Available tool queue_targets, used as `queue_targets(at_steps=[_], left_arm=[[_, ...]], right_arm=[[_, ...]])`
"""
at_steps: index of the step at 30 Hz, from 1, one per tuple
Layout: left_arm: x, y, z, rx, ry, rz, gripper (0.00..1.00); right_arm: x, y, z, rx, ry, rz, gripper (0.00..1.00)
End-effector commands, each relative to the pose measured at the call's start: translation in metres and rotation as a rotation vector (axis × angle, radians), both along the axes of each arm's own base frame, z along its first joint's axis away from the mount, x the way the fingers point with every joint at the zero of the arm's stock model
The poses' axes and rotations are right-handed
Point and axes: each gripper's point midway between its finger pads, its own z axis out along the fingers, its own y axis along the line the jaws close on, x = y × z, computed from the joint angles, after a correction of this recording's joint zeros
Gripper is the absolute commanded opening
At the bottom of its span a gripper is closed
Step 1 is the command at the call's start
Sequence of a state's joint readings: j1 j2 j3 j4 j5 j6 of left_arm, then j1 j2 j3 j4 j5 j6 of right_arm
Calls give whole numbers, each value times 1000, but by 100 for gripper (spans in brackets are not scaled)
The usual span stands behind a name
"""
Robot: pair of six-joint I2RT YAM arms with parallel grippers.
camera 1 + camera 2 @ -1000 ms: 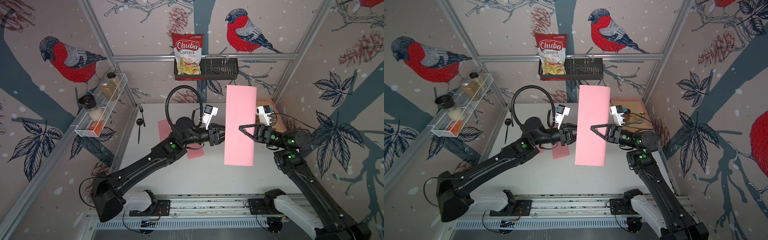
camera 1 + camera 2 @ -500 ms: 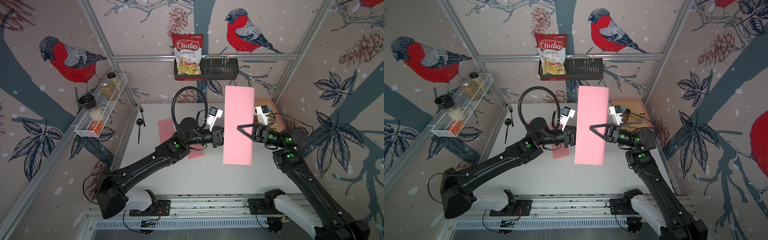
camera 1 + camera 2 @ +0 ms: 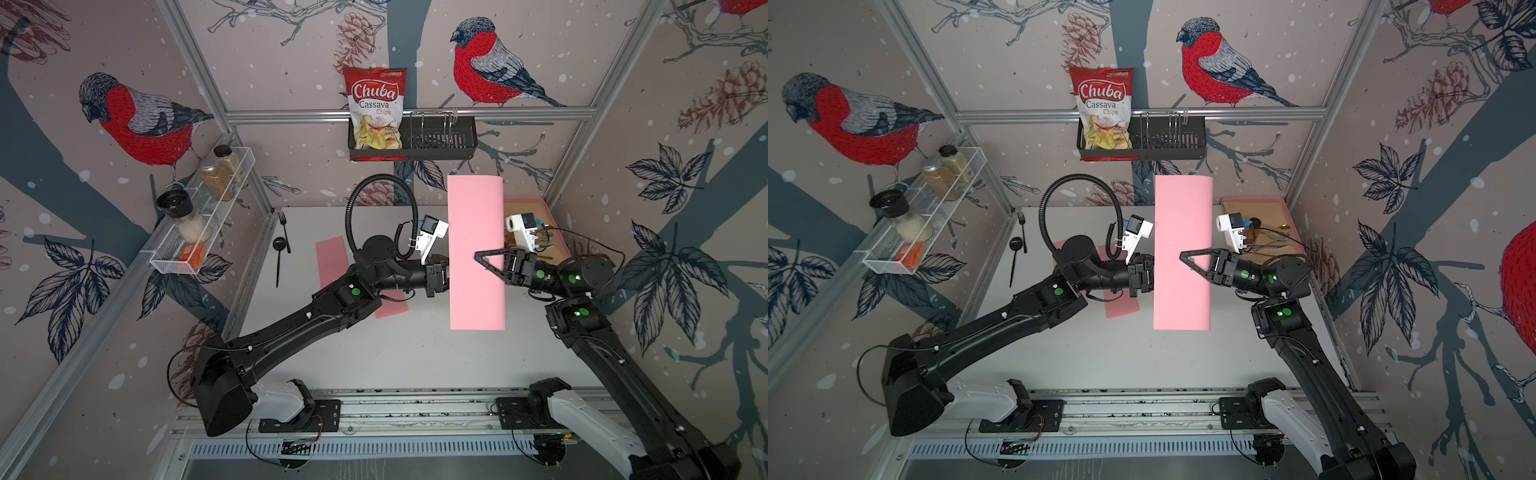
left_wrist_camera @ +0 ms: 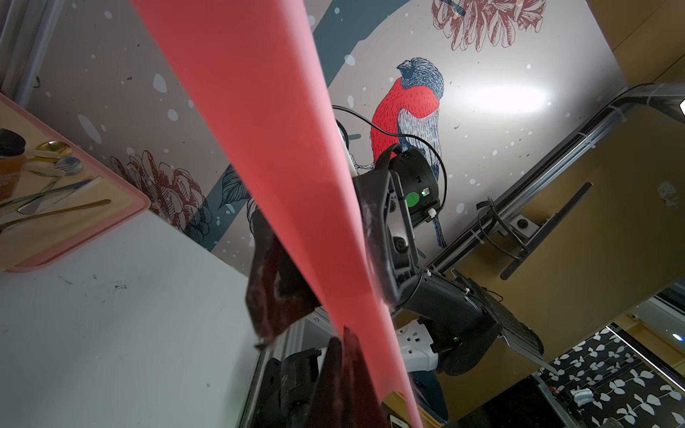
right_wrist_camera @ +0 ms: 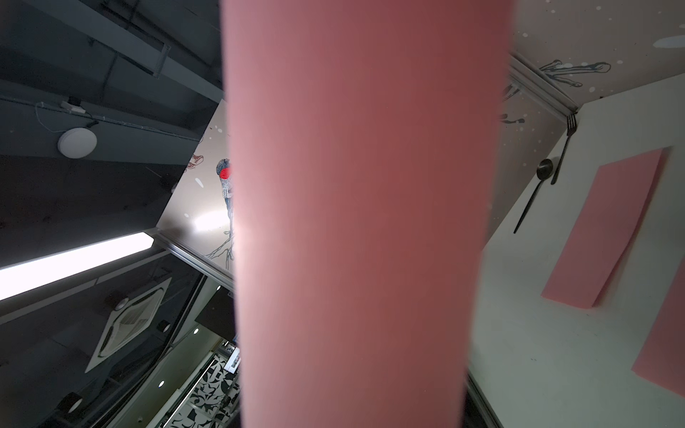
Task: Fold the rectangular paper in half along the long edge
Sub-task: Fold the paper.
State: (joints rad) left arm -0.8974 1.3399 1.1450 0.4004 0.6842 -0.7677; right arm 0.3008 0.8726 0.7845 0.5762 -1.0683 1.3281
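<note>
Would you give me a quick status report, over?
Left gripper shut on pink paper. Right gripper jaws open around it. Paper aloft, bowed. Nothing blocking.

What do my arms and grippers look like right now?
Left arm and right arm: black links, green joint dots, white base housings, white wrist cameras. A ribbed black hose loops above the left. Black left gripper; right gripper with hollow triangular fingers.

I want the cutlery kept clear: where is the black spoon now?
In both top views the black spoon lies on the table near its left edge, beside the black fork and left of a flat pink sheet.
</note>
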Motion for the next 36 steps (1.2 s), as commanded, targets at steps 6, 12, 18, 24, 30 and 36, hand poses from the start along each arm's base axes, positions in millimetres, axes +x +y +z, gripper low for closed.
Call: queue_targets(at_steps=[6,12,18,24,30,36], left_arm=[[-2,2,5,-15,-39,2,0],[-2,2,4,-17,-36,2,0],[-3,5,5,-10,-42,12,0],[-3,5,5,-16,-38,6,0],[-4,4,5,-17,-37,0,0],[-4,5,4,-13,-37,7,0]], right_arm=[[3,-8,8,-21,-59,-63,57],[5,-11,8,-36,-61,-88,59],[4,-16,5,-55,-61,-102,59],[3,-20,8,-51,-67,-113,57],[3,-21,11,-41,-71,-119,51],[2,-22,10,-45,-68,-118,47]])
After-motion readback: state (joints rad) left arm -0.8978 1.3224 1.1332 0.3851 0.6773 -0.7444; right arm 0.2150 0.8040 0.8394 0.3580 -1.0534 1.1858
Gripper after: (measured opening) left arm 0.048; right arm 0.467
